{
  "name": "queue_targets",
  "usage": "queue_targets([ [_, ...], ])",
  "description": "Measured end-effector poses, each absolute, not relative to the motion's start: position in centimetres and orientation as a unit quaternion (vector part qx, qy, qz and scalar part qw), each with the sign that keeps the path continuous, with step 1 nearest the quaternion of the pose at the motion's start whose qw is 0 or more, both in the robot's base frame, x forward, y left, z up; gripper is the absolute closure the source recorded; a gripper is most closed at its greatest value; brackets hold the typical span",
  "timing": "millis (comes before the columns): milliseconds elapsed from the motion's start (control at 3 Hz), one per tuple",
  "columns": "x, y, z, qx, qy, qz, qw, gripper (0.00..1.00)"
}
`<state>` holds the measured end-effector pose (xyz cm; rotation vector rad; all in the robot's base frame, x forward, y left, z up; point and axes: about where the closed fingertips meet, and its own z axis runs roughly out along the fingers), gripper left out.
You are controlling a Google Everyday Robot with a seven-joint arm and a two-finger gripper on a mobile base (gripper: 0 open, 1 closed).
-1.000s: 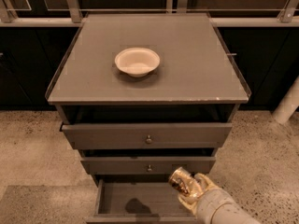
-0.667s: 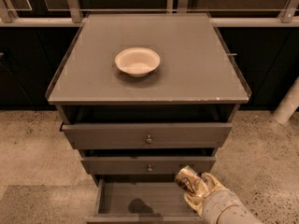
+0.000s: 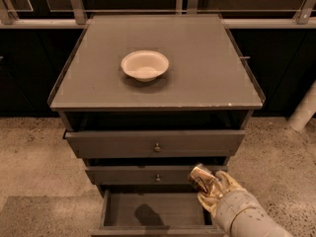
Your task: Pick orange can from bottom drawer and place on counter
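My gripper (image 3: 210, 186) is at the lower right, in front of the middle drawer's right end and above the open bottom drawer (image 3: 158, 211). It is shut on the orange can (image 3: 200, 177), a shiny brownish-orange can held tilted, clear of the drawer floor. The bottom drawer is pulled out; its grey floor shows only a dark shadow. The counter (image 3: 197, 73) is the flat grey cabinet top above, well up and left of the gripper.
A cream-white bowl (image 3: 144, 65) sits left of centre on the counter. The two upper drawers (image 3: 155, 143) with small knobs stick out slightly. A railing runs behind the cabinet. A pale post (image 3: 303, 110) stands on the speckled floor at right.
My gripper with the can has shifted a little to the right and slightly up, staying over the bottom drawer's right side.
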<state>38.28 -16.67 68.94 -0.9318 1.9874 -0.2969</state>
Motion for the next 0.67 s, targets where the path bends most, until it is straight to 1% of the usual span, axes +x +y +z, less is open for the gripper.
queue_targets([
  [333, 41.0, -16.8, 75.8, -0.406, 0.759, -0.182, 0.476, 1.00],
  [667, 44.7, -16.2, 83.2, -0.421, 0.714, -0.219, 0.515, 1.00],
])
